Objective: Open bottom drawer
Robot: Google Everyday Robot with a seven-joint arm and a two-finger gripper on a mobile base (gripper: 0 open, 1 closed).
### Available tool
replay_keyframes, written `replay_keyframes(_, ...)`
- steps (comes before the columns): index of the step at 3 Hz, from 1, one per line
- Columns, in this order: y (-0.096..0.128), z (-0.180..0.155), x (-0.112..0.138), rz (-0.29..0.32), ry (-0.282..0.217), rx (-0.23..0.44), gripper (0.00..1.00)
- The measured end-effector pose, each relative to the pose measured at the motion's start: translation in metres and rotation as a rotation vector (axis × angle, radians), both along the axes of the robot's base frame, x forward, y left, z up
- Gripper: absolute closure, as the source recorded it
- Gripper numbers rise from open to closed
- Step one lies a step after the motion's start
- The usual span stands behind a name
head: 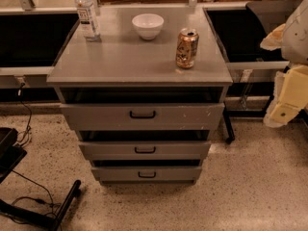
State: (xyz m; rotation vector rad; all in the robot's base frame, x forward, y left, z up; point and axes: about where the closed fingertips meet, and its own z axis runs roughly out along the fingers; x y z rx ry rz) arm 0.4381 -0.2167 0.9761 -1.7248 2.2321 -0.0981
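Note:
The bottom drawer (147, 173) is the lowest of three grey fronts of the cabinet (139, 64), just above the floor. It has a small black bar handle (147, 174) at its middle. Its front lies close under the middle drawer (144, 149), with a dark gap between them. The top drawer (142, 114) is the tallest and is scuffed. My gripper (284, 110) is at the right edge of the view, on the cream and yellow arm. It is well right of the cabinet, above the height of the cabinet top, and touches nothing.
On the cabinet top stand a water bottle (87, 13), a white bowl (147, 25) and an orange can (186, 48). A black stand with cables (43, 211) is on the floor at the lower left. A table leg with a caster (229, 129) is right of the cabinet.

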Motion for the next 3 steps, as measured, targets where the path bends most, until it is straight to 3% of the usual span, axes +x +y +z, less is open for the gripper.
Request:
replay_keyframes(1,0.0,0.0,0.0,0.0,0.0,0.0,0.0)
replay_keyframes(2,0.001,-0.032,0.002,-0.009,-0.001,-0.026,0.0)
replay_keyframes(3,0.011,-0.131,0.001,-0.031,0.012,-0.013,0.0)
